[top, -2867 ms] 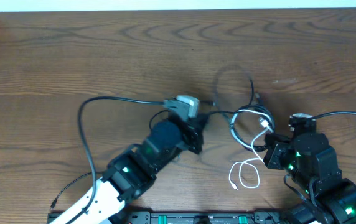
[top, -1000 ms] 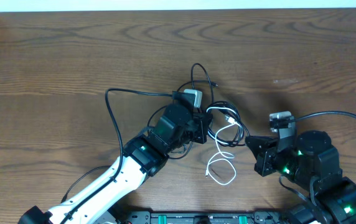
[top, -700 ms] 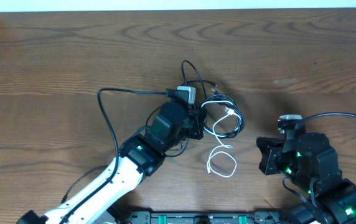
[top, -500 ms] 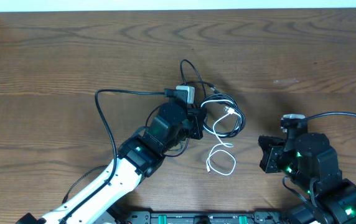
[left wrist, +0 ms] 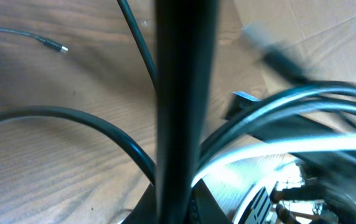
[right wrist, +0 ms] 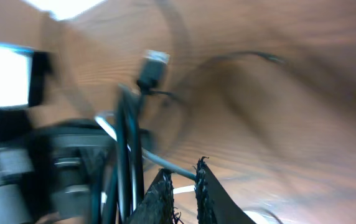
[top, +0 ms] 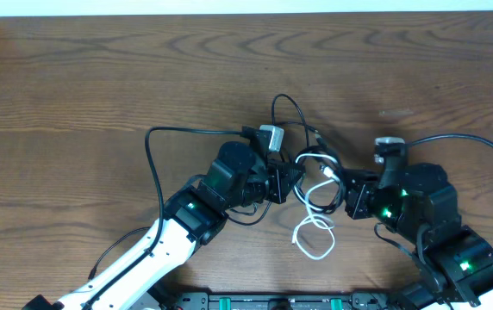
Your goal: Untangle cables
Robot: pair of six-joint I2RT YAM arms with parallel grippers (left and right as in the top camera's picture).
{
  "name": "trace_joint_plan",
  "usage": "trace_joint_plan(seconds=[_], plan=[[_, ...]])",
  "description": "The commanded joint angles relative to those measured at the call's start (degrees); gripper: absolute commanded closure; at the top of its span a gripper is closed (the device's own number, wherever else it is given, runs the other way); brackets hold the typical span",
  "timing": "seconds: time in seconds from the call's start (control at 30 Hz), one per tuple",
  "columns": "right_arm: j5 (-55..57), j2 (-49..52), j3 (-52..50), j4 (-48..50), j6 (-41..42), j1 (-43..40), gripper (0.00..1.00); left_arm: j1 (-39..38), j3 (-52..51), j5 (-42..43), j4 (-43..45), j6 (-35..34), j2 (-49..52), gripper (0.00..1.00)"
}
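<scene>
At the middle of the table [top: 100, 77], the cables [top: 317, 165] sat bunched in one snarl between the two arms. A black loop stood out toward 12 o'clock, and the white cord [top: 312, 222] trailed off in a small loop toward 6 o'clock. The left gripper [top: 286, 182] met the snarl from 9 o'clock with its jaws pressed together on the black strands. In the left wrist view one black cord [left wrist: 178, 93] ran straight up across the lens. The right gripper [top: 351, 196] had its nose at the snarl's 3 o'clock side. In the right wrist view its fingertips [right wrist: 164, 186] stood a sliver apart, but the blur left it unclear whether they pinched any strand.

The step in hand looked like setting up a second hold, so that the two arms could draw the knot apart. The next move probably called for the right gripper to close on a single strand, best the white cord, clear of what the left one held. It could then pull toward 3 o'clock while the left anchored the rest.

Half a second earlier, the right gripper had waited at 3 o'clock, well apart from the bundle, and it had since come in. The left gripper had carried the snarl a little toward 3 o'clock to meet it, and the white loop had shifted along.
</scene>
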Motion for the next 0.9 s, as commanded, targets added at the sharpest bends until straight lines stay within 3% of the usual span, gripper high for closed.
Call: trace_joint_plan(seconds=[0.0,0.1,0.37,0.47,0.63,0.8,0.87], plan=[[-13.46,-0.46,0.2,2.97,-2.58,-0.26,0.88,0.2,0.55,0.9,-0.11,-0.24,-0.66,0.92],[-13.9,-0.87,0.22,3.76,-2.56,-0.24,0.87,0.22,0.55,0.26,-0.04,-0.24,-0.63,0.92],[-30.75,-1.16,0.2,14.58,-2.32,-0.24,0.83,0.2,0.55,0.31,0.2,-0.24,-0.61,0.93],[-31.43,-1.16,0.2,15.32,-2.54,-0.24,0.82,0.2,0.55,0.33,0.42,-0.26,-0.61,0.93],[-25.03,-1.09,0.2,7.85,-8.35,-0.26,0.83,0.31,0.55,1.22,1.9,-0.24,-0.61,0.93],[-18.43,-1.64,2.58,-2.47,-14.32,-1.03,0.83,5.31,0.55,11.78,5.55,0.22,-0.61,0.92],[-15.98,-2.6,6.91,-7.15,-17.22,-2.05,0.81,9.9,0.55,20.35,5.57,2.69,-0.46,0.93]])
